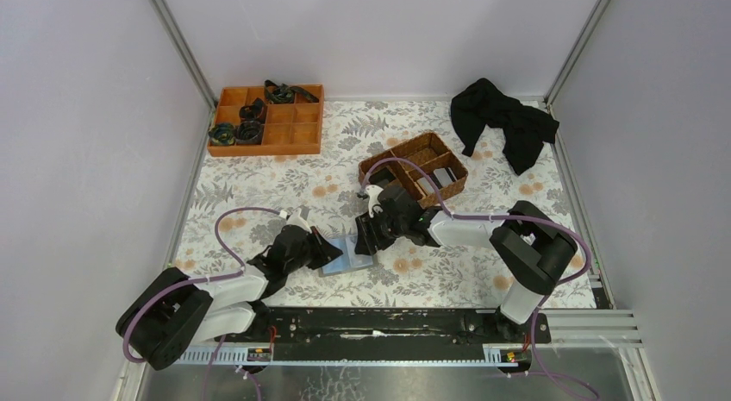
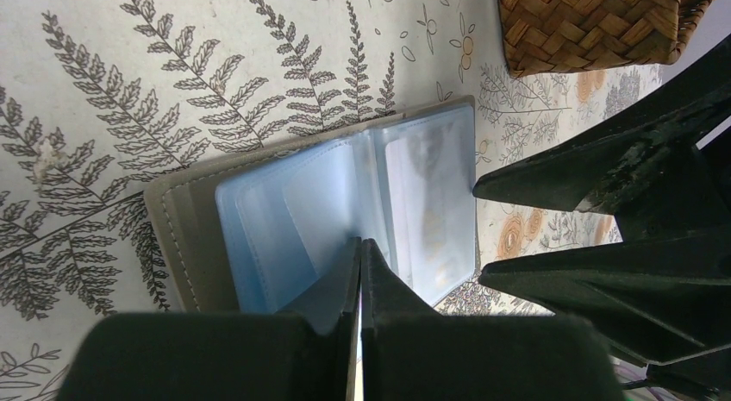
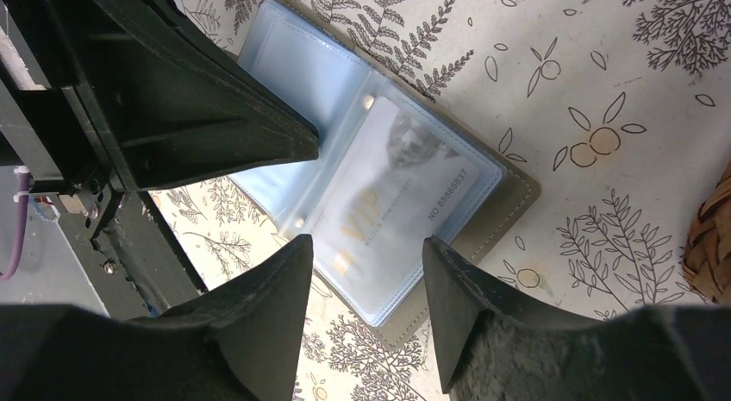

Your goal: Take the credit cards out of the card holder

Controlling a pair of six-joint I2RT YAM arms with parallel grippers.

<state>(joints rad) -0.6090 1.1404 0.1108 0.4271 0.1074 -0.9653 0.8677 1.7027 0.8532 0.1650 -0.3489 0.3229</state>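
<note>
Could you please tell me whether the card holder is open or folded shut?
Open: the card holder lies spread flat, both sleeve pages facing up, a card visible in one.

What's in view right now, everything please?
pale blue-grey bifold card holder: one, open, table centre
pale VIP-printed card: one, in holder's clear sleeve
brown wicker compartment basket: one, behind holder
flat cards: a few, grey and dark, inside basket
orange divided tray: one, far left
dark coiled items: several, in tray
black cloth: one, far right
left gripper: black, shut, over holder
right gripper: black, open, above VIP card
</note>
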